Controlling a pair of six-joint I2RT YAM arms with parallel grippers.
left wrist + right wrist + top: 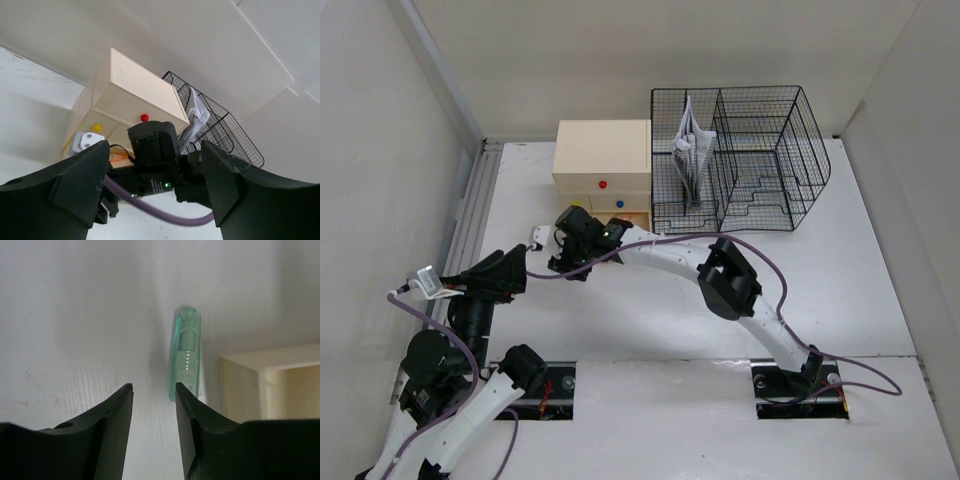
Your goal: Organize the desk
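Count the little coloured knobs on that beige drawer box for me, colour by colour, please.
Red knob: 1
Blue knob: 1
Yellow knob: 1
Total: 3

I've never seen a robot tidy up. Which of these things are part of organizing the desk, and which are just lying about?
Part of the job: desk, green see-through tube, drawer box, wire basket, right gripper open near the tube.

Just there: folded papers already in the basket, purple cable, left gripper open, holding nothing.
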